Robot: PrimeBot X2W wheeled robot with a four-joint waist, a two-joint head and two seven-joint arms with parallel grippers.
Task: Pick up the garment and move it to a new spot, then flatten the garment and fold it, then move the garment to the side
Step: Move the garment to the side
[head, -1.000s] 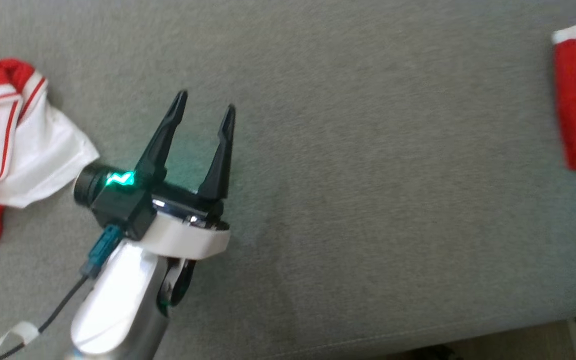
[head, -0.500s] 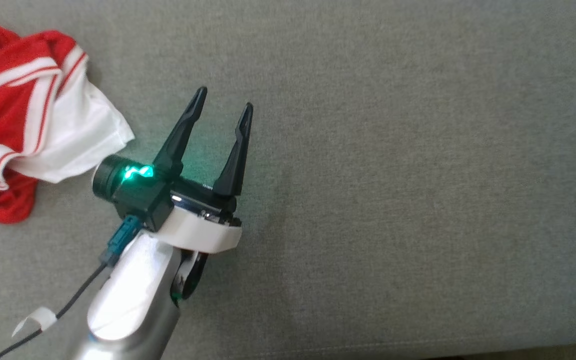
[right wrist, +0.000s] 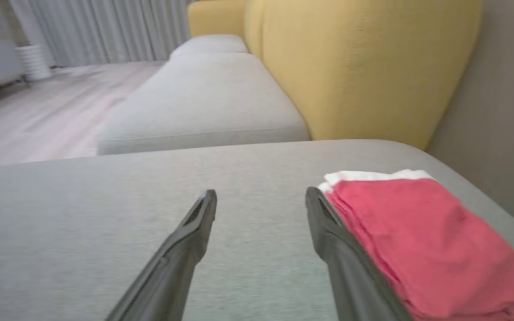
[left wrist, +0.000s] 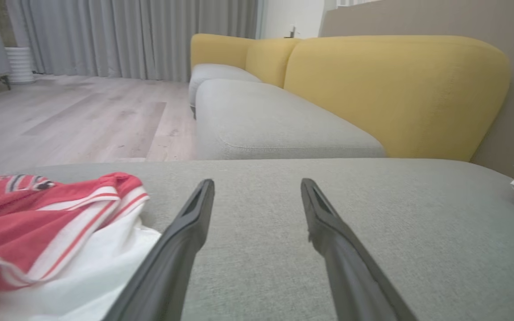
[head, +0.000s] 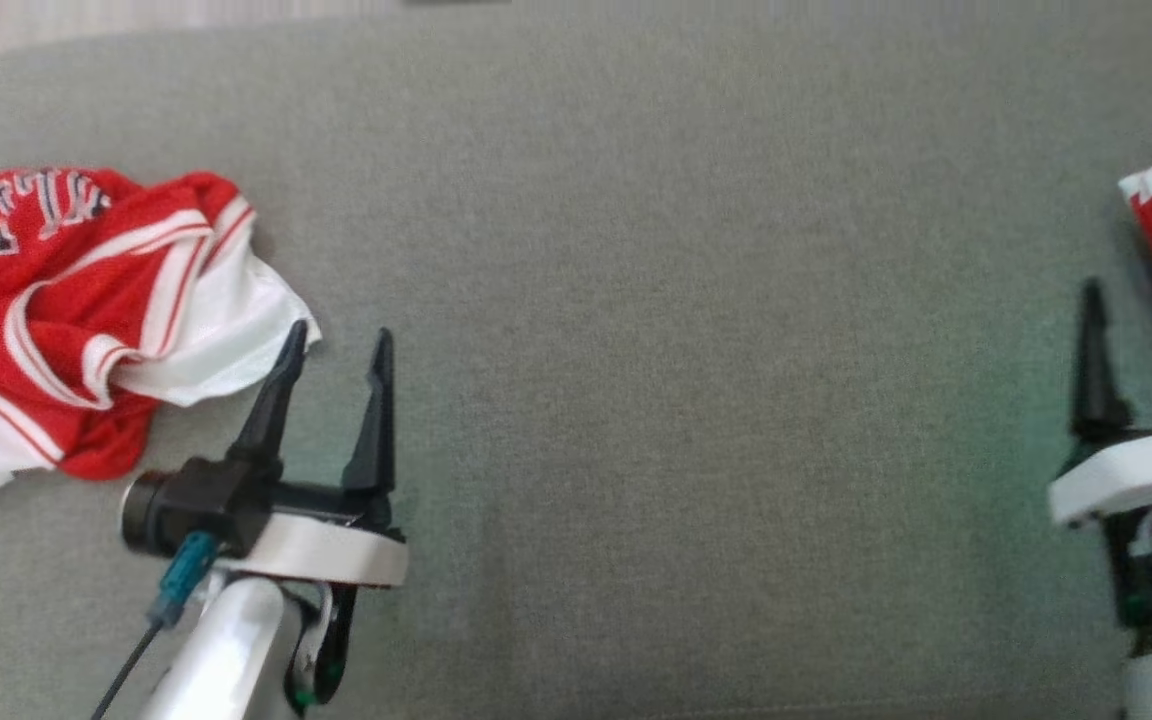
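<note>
Grey woven upholstery [head: 686, 350] forms the work surface and spans the head view. Beyond it, the left wrist view shows a yellow sofa back [left wrist: 395, 89], a pale wood floor [left wrist: 83, 120] and grey curtains [left wrist: 127, 35].

1. Crumpled jersey [head: 86, 310]: red with white bands and a white panel. It lies in a heap at 9 o'clock in the head view, lettering partly visible at its upper left edge.
2. Folded red garment [right wrist: 426, 236]: a flat stack with a white edge at its far end. It lies at 3 o'clock in the head view, at the right end of the surface, well apart from the jersey.
3. Left gripper [head: 338, 335]: at 7 o'clock in the head view, fingers pointing toward 12 o'clock, jaws spread wide with bare upholstery between them. Its left finger [head: 276, 400] stands just beside the jersey's white panel; contact cannot be determined.
4. Right gripper [right wrist: 261, 194]: at 4 o'clock in the head view, jaws spread wide, nothing between them. Its right finger [right wrist: 341, 254] runs along the folded garment's near-left edge; contact cannot be determined.
</note>
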